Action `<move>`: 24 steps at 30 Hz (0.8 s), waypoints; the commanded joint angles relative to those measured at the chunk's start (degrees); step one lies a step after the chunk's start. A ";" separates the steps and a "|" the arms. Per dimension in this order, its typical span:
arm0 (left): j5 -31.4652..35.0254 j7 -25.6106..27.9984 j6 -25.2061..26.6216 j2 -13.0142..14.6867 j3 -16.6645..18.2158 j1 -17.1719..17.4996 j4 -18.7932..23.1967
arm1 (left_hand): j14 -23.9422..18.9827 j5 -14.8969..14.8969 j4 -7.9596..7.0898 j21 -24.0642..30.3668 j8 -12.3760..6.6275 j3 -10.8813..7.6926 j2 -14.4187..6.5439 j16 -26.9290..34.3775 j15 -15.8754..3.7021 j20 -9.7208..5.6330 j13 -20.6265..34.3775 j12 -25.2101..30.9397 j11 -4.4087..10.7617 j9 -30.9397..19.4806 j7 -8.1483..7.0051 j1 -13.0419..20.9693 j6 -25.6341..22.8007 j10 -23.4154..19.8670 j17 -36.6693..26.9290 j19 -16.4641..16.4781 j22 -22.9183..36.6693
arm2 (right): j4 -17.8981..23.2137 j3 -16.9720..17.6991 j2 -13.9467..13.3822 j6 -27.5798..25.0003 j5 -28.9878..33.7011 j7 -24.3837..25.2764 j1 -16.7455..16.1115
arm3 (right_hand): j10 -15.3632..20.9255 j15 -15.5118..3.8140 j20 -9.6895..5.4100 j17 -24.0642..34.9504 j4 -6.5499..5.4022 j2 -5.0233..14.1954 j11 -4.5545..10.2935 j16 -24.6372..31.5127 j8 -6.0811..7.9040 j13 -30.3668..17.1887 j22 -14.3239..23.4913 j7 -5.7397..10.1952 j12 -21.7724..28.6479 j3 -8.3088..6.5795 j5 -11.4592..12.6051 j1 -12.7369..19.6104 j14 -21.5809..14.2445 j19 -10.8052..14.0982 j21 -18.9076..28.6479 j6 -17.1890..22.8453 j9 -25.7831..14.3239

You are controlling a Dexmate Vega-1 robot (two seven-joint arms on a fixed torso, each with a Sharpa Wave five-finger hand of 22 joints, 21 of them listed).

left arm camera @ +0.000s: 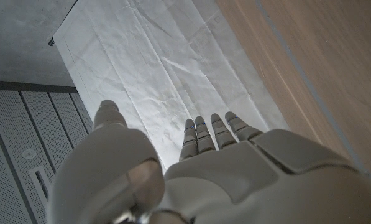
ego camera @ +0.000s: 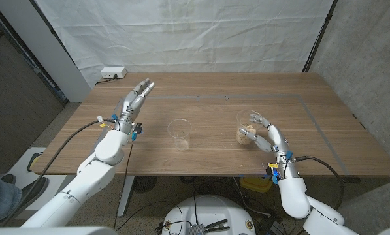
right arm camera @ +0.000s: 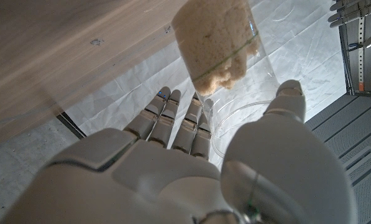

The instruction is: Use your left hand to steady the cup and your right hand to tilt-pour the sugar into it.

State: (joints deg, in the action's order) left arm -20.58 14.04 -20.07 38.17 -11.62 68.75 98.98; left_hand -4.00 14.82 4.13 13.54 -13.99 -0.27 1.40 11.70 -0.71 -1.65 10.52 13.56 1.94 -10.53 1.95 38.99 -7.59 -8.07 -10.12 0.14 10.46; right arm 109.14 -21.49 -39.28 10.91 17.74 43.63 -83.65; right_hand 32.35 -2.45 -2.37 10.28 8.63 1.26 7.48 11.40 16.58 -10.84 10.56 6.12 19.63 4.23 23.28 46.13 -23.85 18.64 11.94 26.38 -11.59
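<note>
An empty clear plastic cup (ego camera: 179,134) stands upright near the middle of the wooden table (ego camera: 325,130). To its right is a second clear cup (ego camera: 246,126) holding light brown sugar (right arm camera: 215,38). My right hand (ego camera: 265,134) reaches around this sugar cup from the right, with the cup between the thumb and the straight fingers (right arm camera: 173,121). I cannot tell whether they touch its wall. My left hand (ego camera: 134,103) hovers left of the empty cup, well apart from it. Its fingers (left arm camera: 213,132) are stretched out and hold nothing.
A white power strip (ego camera: 112,73) lies at the table's far left corner, in front of a white cloth backdrop (ego camera: 181,32). A thin line (ego camera: 299,98) runs across the tabletop. A person's leg and shoe (ego camera: 2,192) show at the lower left edge.
</note>
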 commanded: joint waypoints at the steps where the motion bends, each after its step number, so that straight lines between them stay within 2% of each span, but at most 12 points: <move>1: 4.40 1.34 -2.28 5.31 2.22 6.48 4.05 | 0.01 0.12 0.95 -0.45 0.22 0.27 0.77 -0.42 -0.10 -0.02 0.29 -0.34 0.57 -0.25 -0.41 1.06 0.04 0.18 -0.17 -1.10 0.12 | 2.03 -1.66 2.58 -3.55 2.29 0.12 1.44 | -0.21 -4.03 -2.75 0.08 -0.03 0.66 -0.21 -0.08 -0.18 -0.18 0.13 -0.01 -0.19 -0.21 -0.32 -0.02 0.43 -0.22 -0.12 0.33 -0.18; 9: 6.89 1.22 -4.83 7.63 2.91 9.55 4.07 | 1.57 0.42 1.63 -1.32 0.79 0.68 1.65 -1.07 -0.57 -0.15 0.31 -1.03 1.10 -0.28 -1.04 2.15 0.49 1.02 -0.18 -2.77 0.09 | 2.81 -3.24 3.66 -5.43 3.93 0.00 2.36 | -0.26 -4.08 -2.77 0.10 -0.09 0.77 -0.28 -0.18 -0.27 -0.18 0.13 0.00 -0.29 -0.26 -0.47 0.15 0.52 -0.24 -0.14 0.36 -0.18; 16: 6.15 -2.33 -8.30 8.24 1.15 9.07 1.27 | 2.58 0.63 1.78 -1.70 1.33 1.07 2.12 -1.33 -0.73 0.09 0.32 -1.57 1.72 -0.29 -1.63 2.41 1.19 1.96 -0.21 -3.57 0.09 | 3.14 -2.97 4.64 -5.12 3.12 1.60 1.53 | -0.24 -4.07 -2.79 0.10 -0.11 0.80 -0.27 -0.19 -0.23 -0.18 0.13 0.03 -0.35 -0.29 -0.62 0.34 0.42 -0.28 -0.16 0.70 -0.18; 21: 12.54 1.76 -9.06 8.12 1.24 11.16 2.59 | 3.21 0.77 1.86 -1.90 1.76 1.26 2.30 -1.44 -0.59 0.26 0.33 -1.86 1.69 -0.30 -1.80 2.62 1.96 2.58 -0.22 -4.06 0.09 | 3.04 -2.63 4.34 -4.65 2.25 1.11 1.69 | 0.10 -4.13 -2.92 0.10 -0.13 0.81 -0.27 -0.21 -0.19 -0.18 0.13 -0.02 -0.28 -0.31 -0.77 0.50 0.32 -0.28 -0.17 1.04 -0.18; 24: 14.19 2.79 -8.39 8.80 1.38 12.71 4.03 | 3.76 0.92 1.93 -2.12 2.18 1.41 2.43 -1.50 -0.62 0.37 0.33 -2.17 1.76 -0.32 -1.78 2.83 2.83 3.38 -0.23 -4.69 0.09 | 2.77 -2.66 4.21 -4.17 2.10 0.63 2.49 | 0.10 -4.08 -2.94 0.11 -0.16 0.83 -0.26 -0.20 -0.21 -0.18 0.13 -0.03 -0.31 -0.32 -0.82 0.54 0.25 -0.26 -0.16 1.09 -0.18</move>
State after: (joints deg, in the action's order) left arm -13.15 13.70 -26.97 45.55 -10.01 77.78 101.32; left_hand -0.96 15.30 5.72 11.84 -12.26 1.01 3.81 10.35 -1.04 -1.35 10.52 11.67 3.64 -10.53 0.06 41.40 -5.39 -5.46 -10.29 -3.66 10.39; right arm 111.98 -24.14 -35.36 6.11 20.77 44.51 -81.97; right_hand 32.05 -2.75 -2.44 10.27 8.38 1.74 7.17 11.41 16.47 -10.84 10.55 5.84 19.44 4.00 22.83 46.24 -23.54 18.57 11.94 26.74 -11.59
